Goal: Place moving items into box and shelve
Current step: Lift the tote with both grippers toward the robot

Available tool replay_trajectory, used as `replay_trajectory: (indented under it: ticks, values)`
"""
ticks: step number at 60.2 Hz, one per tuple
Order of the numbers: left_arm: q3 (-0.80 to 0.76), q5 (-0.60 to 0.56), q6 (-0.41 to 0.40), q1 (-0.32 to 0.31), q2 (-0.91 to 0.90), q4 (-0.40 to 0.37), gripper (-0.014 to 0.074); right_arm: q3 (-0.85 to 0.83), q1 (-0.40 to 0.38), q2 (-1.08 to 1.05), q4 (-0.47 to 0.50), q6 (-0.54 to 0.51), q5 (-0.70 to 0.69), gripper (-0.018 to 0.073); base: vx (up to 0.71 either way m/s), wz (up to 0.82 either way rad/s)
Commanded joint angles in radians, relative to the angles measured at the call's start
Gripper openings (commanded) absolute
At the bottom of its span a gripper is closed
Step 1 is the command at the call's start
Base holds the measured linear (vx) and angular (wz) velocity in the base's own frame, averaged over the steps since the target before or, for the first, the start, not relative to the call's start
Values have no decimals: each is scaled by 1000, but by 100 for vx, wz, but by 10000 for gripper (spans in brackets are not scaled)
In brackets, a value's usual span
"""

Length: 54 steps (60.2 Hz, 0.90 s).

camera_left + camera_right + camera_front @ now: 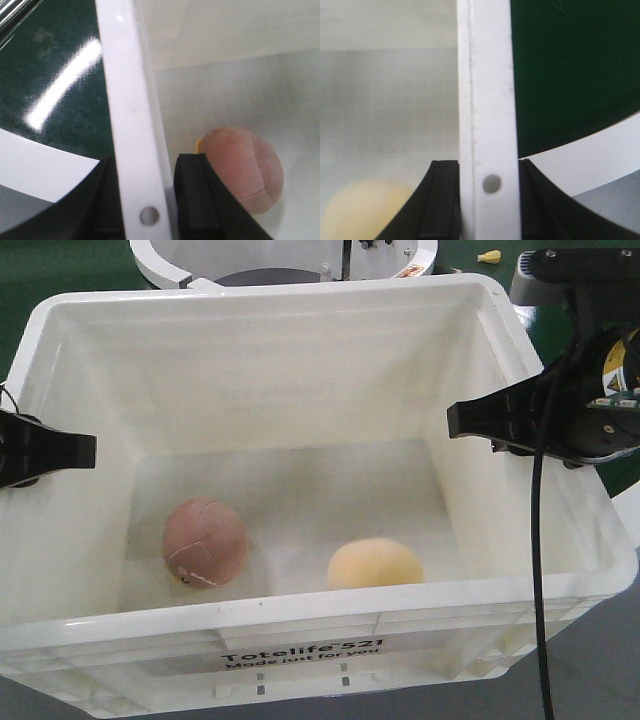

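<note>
inside the large white rectangular plastic tote (300,300), on its pale floor, lie both moving items. the dull reddish-brown egg-shaped fruit (205,542) sits toward the left, its surface crossed by thin seams. the pale yellow-orange rounded fruit (374,563) rests to the right, near the front wall and well apart from the first.

the left gripper (60,452) pinches the tote's left rim: in the left wrist view its black fingers (200,205) stand on either side of the white rim (132,125), pressed against it, with the reddish-brown fruit (245,170) just beyond the inner finger. the right gripper (520,420) pinches the right rim the same way. the right wrist view shows its fingers (440,200) tight on both faces of the rim (487,100), beside a small round hole, with the yellow fruit (365,210) blurred below.

black print (300,652) on the front wall reads "totelife 521 made just for you". a black cable (540,560) hangs from the right arm across the tote's corner.
</note>
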Motion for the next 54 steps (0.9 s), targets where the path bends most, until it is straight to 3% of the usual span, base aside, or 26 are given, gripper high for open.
replay_trajectory:
  ticks: [1, 54]
  values:
    - [-34, -135, 13, -7, -31, 53, 94, -36, -4, -34, -86, 17, -74, 95, 0, 0]
    - [-34, -124, 13, -7, -31, 53, 94, -36, -4, -34, -88, 13, -56, 95, 0, 0]
